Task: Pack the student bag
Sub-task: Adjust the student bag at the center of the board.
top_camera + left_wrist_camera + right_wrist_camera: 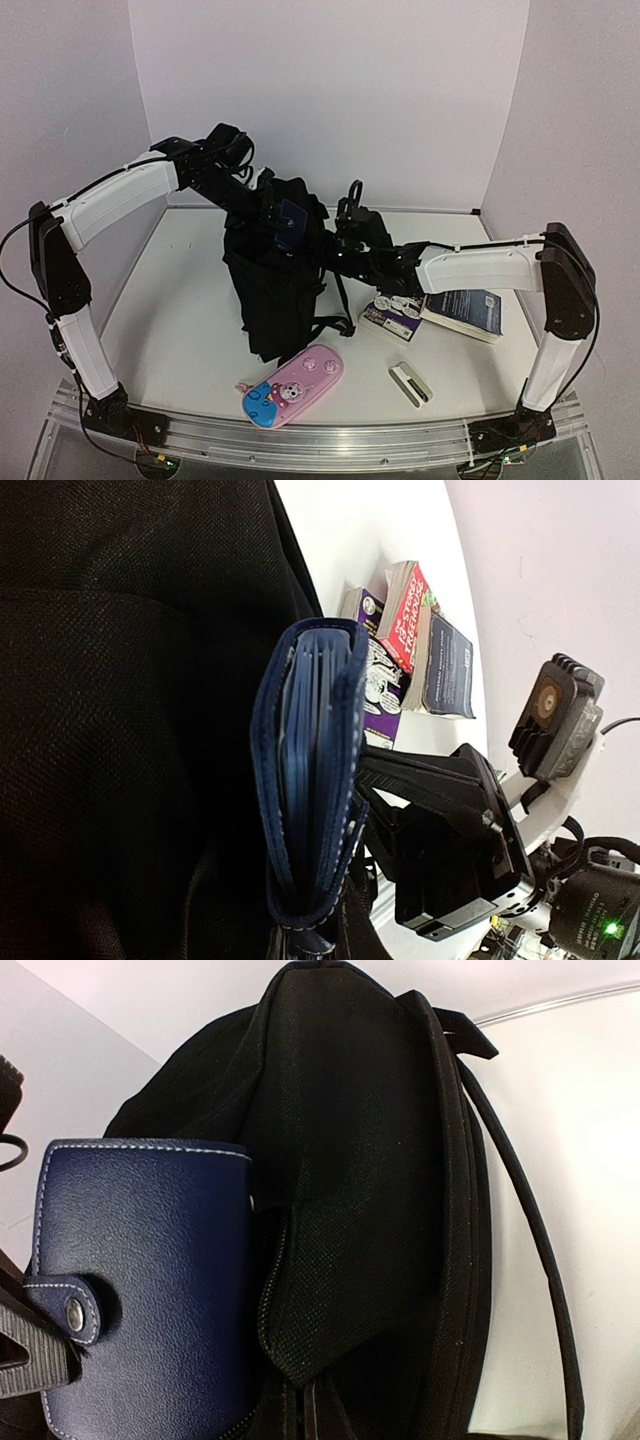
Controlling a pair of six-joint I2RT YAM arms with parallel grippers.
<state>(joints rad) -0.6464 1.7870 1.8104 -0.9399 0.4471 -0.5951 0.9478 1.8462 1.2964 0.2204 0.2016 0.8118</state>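
The student bag [272, 285], a large black backpack, stands upright at the table's middle. It fills the left of the left wrist view [120, 700] and most of the right wrist view [380, 1160]. My left gripper [281, 215] reaches over the bag's top and is shut on a navy snap wallet [291, 223]. The wallet shows edge-on in the left wrist view [310, 770] and flat in the right wrist view [150, 1280], at the bag's open zipper. My right gripper [343, 238] is at the bag's upper right edge and pinches a flap of its fabric [320, 1290]. Its fingers are hidden.
A pink-and-blue cartoon pencil case [293, 386] lies in front of the bag. A small white object [411, 383] lies right of it. A purple booklet [392, 316] and a dark book [468, 312] lie under the right arm. A black shoulder strap [520, 1210] hangs on the bag's right.
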